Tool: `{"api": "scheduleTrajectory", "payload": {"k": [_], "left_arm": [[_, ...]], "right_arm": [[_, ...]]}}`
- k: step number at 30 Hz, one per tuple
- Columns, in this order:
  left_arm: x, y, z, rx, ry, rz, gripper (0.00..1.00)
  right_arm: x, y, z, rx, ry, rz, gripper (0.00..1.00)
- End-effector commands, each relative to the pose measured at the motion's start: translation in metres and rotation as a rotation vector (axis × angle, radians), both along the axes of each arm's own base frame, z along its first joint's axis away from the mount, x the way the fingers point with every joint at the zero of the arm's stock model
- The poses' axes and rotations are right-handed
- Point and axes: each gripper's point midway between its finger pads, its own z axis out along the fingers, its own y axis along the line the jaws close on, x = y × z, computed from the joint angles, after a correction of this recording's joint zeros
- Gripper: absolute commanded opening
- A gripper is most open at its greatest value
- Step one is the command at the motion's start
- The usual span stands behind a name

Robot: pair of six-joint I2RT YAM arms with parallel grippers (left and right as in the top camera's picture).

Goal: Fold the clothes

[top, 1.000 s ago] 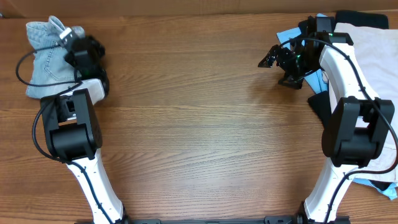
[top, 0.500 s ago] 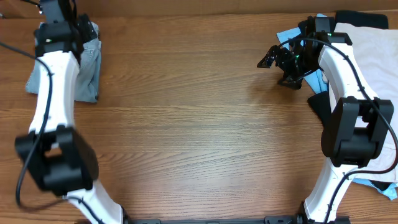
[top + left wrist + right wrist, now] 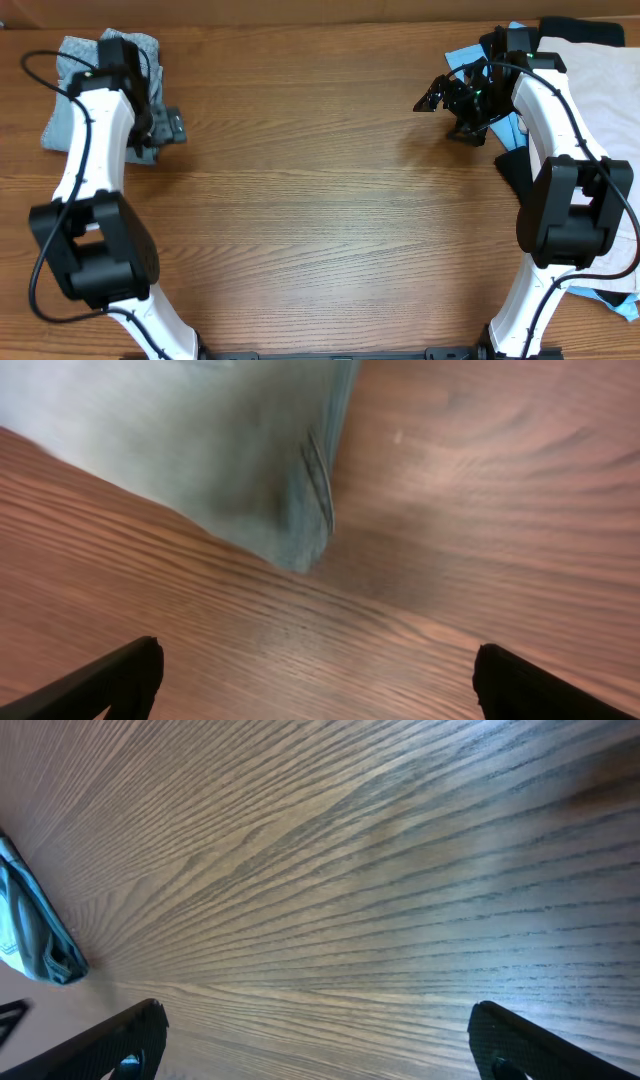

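We find the denim shorts (image 3: 68, 62) at the far-left corner of the surface (image 3: 320, 200). The left pincer (image 3: 315, 665) and right pincer (image 3: 315, 1020) both gape empty. A shallow pinch could catch one layer only and drag the heap off the edge.

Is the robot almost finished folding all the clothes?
Not nearly. Done: the light-blue denim shorts lie in a compact bundle at the table's far-left corner, apparently folded. In hand: nothing; the left gripper and right gripper are both open and empty over bare wood. Left: the pile on the right, with a beige garment, a black garment and a sky-blue garment, looks unfolded.
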Motion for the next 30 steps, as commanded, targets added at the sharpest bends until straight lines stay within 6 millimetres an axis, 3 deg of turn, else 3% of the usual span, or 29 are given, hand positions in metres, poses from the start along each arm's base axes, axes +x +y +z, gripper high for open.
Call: {"api": "scheduleTrajectory", "payload": {"k": [1, 6, 11, 20, 26, 27, 30], "left_arm": [[-0.006, 0.0, -0.057, -0.014, 0.081, -0.054, 1.0], [0.004, 0.002, -0.093, -0.014, 0.091, -0.061, 1.0], [0.025, 0.01, -0.104, 0.023, 0.028, -0.093, 1.0], [0.066, 0.031, -0.09, 0.122, -0.136, -0.116, 1.0], [0.057, 0.021, -0.088, 0.071, -0.082, -0.14, 1.0], [0.054, 0.019, -0.082, 0.063, -0.059, -0.143, 1.0], [0.054, 0.011, -0.038, 0.047, -0.021, -0.127, 1.0]], "right_arm": [[0.003, 0.002, 0.006, -0.005, -0.028, 0.017, 1.0], [0.002, 0.002, 0.006, -0.004, -0.027, 0.017, 1.0], [0.003, 0.002, 0.006, -0.004, -0.027, 0.017, 1.0], [0.002, 0.002, 0.006, -0.004, -0.027, 0.017, 1.0], [0.001, 0.005, 0.006, -0.007, -0.037, 0.048, 1.0], [0.001, 0.007, 0.006, -0.01, -0.044, 0.064, 1.0], [0.0, 0.009, 0.008, -0.01, -0.049, 0.073, 1.0]]}}
